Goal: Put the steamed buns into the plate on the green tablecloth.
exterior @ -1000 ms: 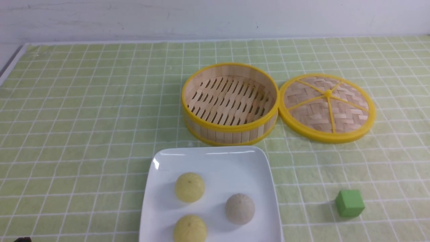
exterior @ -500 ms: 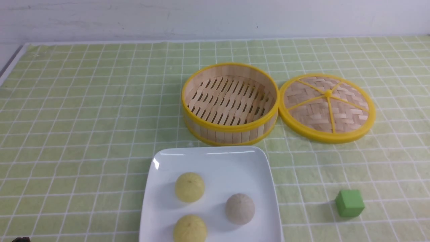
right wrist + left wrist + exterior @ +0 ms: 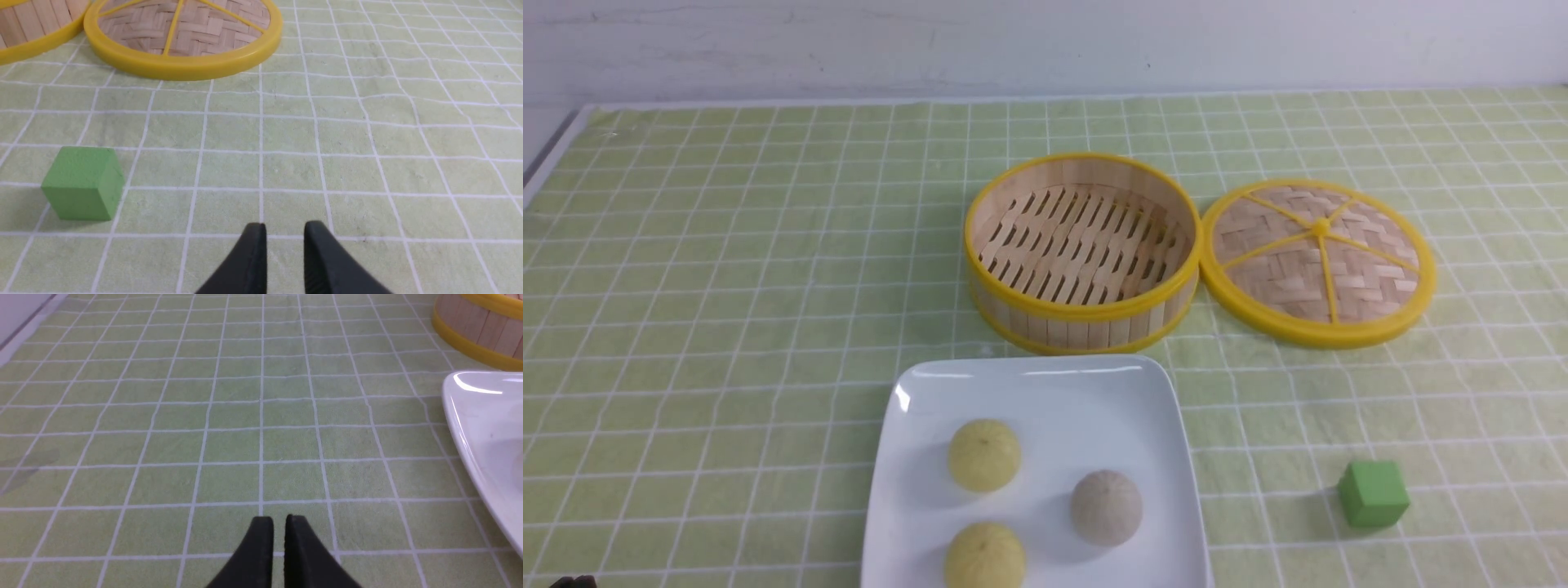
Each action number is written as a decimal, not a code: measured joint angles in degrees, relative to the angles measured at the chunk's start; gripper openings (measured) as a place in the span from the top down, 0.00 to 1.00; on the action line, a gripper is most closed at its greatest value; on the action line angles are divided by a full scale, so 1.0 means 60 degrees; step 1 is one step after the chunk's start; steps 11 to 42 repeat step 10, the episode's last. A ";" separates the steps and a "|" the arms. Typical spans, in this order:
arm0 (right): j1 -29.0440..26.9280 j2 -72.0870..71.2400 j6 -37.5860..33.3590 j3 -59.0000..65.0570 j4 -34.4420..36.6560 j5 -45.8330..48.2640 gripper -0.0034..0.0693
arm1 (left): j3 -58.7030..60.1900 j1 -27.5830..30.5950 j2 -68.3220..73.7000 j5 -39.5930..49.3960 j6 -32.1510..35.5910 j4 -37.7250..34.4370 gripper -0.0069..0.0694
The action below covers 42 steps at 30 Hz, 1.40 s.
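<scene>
Three steamed buns, small domes with puckered tops, sit on the glossy white square plate (image 3: 1045, 392): a pale yellow bun (image 3: 984, 456) toward the far left, a second yellow bun (image 3: 985, 557) nearer the robot, and a greyish-beige bun (image 3: 1106, 508) to their right. They stand apart from one another. The plate rests on the green tablecloth (image 3: 727, 327), which carries a grid of thin white lines; its near edge runs out of view. Just beyond it stands the open bamboo steamer basket (image 3: 1082, 253), slatted inside and rimmed in yellow. The woven yellow-rimmed lid (image 3: 1319, 253) lies flat at the basket's right, against it. Nearer the robot, right of the plate, is a small green cube (image 3: 1374, 493).

The left gripper (image 3: 279, 520) has its fingertips slightly parted, holding nothing. The right gripper (image 3: 285, 226) is parted wider, likewise with nothing between its fingertips, over bare cloth.
</scene>
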 joint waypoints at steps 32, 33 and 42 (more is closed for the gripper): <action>0.0000 0.0000 0.0000 0.0000 0.0000 0.0000 0.71 | 0.0000 0.0000 0.0000 0.0000 0.0000 0.0000 0.81; 0.0000 0.0000 0.0000 0.0000 0.0000 0.0000 0.71 | 0.0000 0.0000 0.0000 0.0000 0.0000 0.0000 0.81; 0.0000 0.0000 0.0000 0.0000 0.0000 0.0000 0.71 | 0.0000 0.0000 0.0000 0.0000 0.0000 0.0000 0.81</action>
